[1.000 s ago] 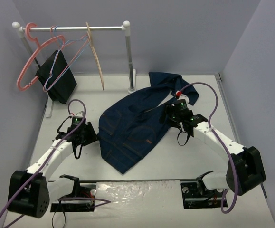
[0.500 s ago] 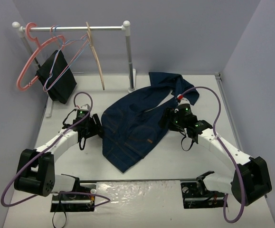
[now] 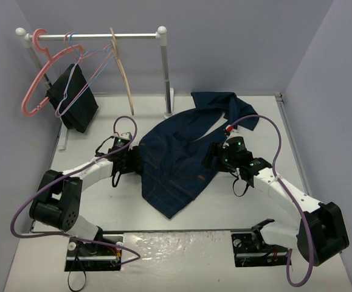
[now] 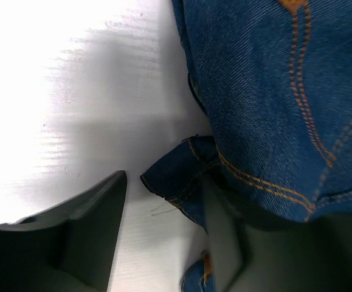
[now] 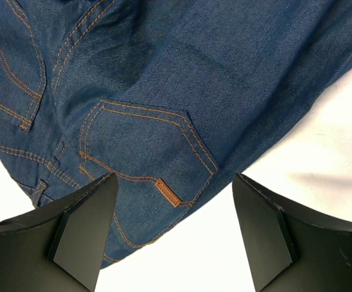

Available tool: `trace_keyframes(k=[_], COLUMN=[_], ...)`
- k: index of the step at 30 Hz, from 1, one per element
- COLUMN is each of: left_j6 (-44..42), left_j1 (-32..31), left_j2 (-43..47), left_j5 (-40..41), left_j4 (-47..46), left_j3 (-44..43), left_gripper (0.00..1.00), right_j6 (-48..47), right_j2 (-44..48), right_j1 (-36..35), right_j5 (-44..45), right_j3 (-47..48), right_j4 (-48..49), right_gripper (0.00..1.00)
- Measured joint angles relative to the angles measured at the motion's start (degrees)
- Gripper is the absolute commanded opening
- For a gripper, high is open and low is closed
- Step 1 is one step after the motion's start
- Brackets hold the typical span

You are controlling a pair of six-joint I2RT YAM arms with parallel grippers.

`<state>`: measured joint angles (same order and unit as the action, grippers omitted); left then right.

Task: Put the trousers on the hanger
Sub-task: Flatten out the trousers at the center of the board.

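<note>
While the trousers are seen whole only from above, spread rumpled across the middle of the table with the legs run toward the far right and the waist toward the near side, their detail is given by the wrist views alone. Orange stitching and a small folded corner of the waist edge are shown by the left wrist view. A back pocket with a brown label is shown by the right wrist view.

The left gripper is brought against the left edge of the cloth. Its jaws are held partly apart with the folded corner between them, bare table is still seen beside one finger, and nothing is clamped. The right gripper is held over the pocket area with its jaws spread wide, and nothing is gripped.

Only in the top view is the hanger seen, hung by its hook near the middle of the rail, well apart from the trousers. A pink hanger, wire hangers and a black cloth are hung further left.

Compared with a second ago, the left gripper has been carried rightward from open table to the cloth, and the trousers' left edge and near tip have been shifted slightly to the right. The hanger is unchanged.
</note>
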<state>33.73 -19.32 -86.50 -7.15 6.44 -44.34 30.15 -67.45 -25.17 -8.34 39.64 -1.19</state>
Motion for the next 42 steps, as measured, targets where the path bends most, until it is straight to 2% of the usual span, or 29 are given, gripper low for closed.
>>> trace_keyframes(k=[2,5,7,16,22,25,27,29,30,31,33,34,39,42], left_j6=[-0.2,-0.5,-0.8,-2.6,-3.1,-3.1,-3.1,-2.9,-2.7,-2.5,-2.1,-2.0,-1.2,-0.3], left_j1=[-0.5,-1.6,-2.1,-2.4,-2.4,-2.4,-2.4,-2.4,-2.4,-2.4,-2.4,-2.4,-1.6,0.8], left_j2=[-1.1,-2.0,-2.4,-2.3,1.9,3.7,4.3,4.9,5.3,5.7,7.0,7.7,12.2,15.3], left_j5=[0.1,0.2,0.0,-0.3,0.9,1.6,1.9,2.3,2.6,2.8,3.2,3.4,4.2,4.5], left_j4=[-0.4,-1.5,-1.9,0.8,4.8,6.7,7.7,8.7,9.4,10.3,11.9,12.5,17.0,19.8], left_j3=[-0.1,-0.1,-0.2,-2.0,-2.9,-3.6,-4.1,-4.3,-4.3,-4.3,-4.3,-4.3,-4.3,-4.2], left_gripper=[0.32,0.09,0.00,0.00,0.00,0.00,0.00,0.00,0.00,0.00,0.00,0.00,0.00,0.00], right_j6=[0.0,0.0,0.0,1.2,5.0,6.5,7.2,7.6,7.6,7.9,8.2,8.1,7.3,6.3], right_j2=[0.4,0.9,1.1,0.9,-1.9,-4.9,-7.4,-9.0,-9.6,-10.5,-11.5,-11.8,-11.3,-8.3], right_j1=[0.0,0.0,0.0,0.0,-0.5,-1.3,-2.0,-2.3,-2.4,-2.4,-2.5,-2.6,-2.6,-2.5], right_j5=[-0.1,-0.1,-0.1,0.5,3.5,4.4,4.6,4.7,4.7,4.7,4.9,5.1,8.2,11.3], right_j3=[-0.4,-0.7,-0.9,-4.2,-7.8,-9.4,-9.9,-10.1,-10.1,-10.4,-10.5,-10.6,-10.5,-9.9], right_j4=[0.3,0.4,0.6,1.6,4.2,6.7,8.8,11.5,12.5,13.5,14.8,15.3,12.6,7.8], right_gripper=[0.73,0.73,0.71,0.69,0.71,0.68,0.62,0.50,0.36,0.34,0.03,0.00,0.00,0.00])
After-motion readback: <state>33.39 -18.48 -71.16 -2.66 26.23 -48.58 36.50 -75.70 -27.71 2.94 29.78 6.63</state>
